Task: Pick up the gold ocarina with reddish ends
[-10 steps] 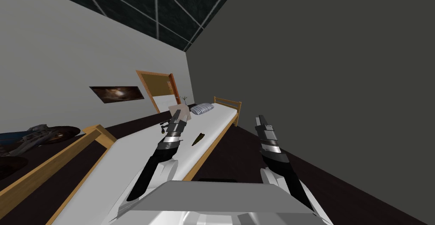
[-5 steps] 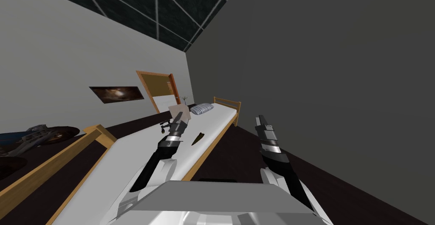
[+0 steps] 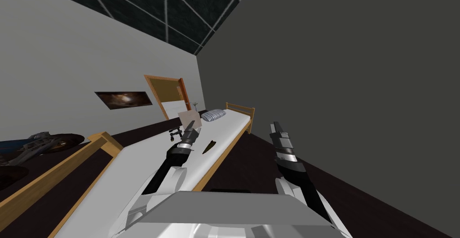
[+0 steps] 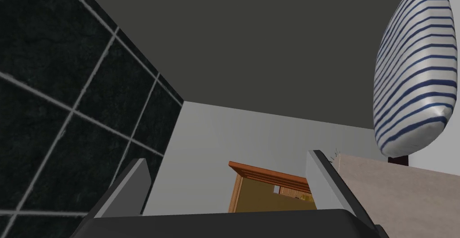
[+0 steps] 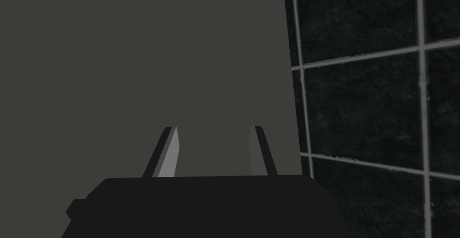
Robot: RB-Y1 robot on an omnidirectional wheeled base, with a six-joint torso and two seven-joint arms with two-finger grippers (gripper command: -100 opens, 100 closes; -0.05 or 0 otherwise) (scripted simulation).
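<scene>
— Entry one, lower centre: bed (image 3: 214,168), wood rim, flat white top; bare dark floor (image 3: 256,159) along its right edge.
— Over and on it?
— Left gripper (image 3: 192,125), fingers spread, empty. Just right of it lies the ocarina (image 3: 209,146): slim, dark, tapered, near the rim. Beyond, a striped pillow (image 3: 213,115).
— Right gripper (image 3: 275,126)?
— Above the floor, fingers apart, empty.

Black forearms (image 3: 156,180), silver wrist bands (image 3: 183,148), white upper arms (image 3: 176,179); grey blade fingers (image 4: 320,177).
</scene>
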